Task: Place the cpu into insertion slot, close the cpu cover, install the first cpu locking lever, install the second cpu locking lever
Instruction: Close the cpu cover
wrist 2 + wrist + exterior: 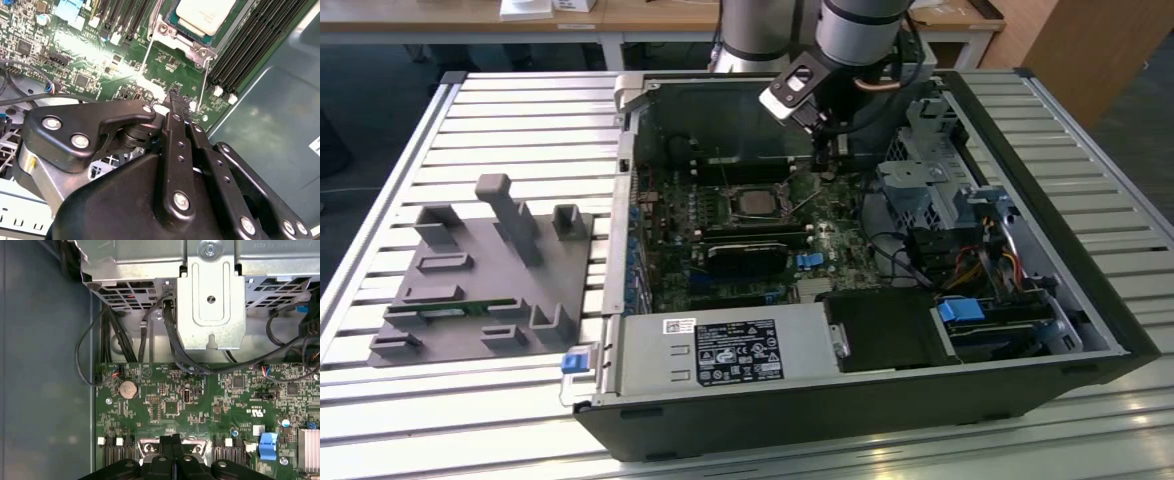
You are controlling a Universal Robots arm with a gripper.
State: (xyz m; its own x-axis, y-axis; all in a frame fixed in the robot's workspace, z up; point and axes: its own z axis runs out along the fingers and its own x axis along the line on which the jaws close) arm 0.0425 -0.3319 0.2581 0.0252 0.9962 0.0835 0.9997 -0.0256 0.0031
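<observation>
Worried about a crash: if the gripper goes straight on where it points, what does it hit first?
The gripper would likely meet the motherboard beside the cpu, between the two thin wire levers, though depth is unclear.

On the slatted metal tabletop (454, 410), an open black computer case (827, 415) with a grey power supply (720, 352) at its near edge lies beside a grey fixture block (480, 270) toward the tabletop's edge at the exterior view's left.

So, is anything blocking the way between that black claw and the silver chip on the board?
Nothing visible does. The gripper, shut, hangs over bare motherboard just short of the seated cpu. Only two thin wire levers run across the board between them.
</observation>
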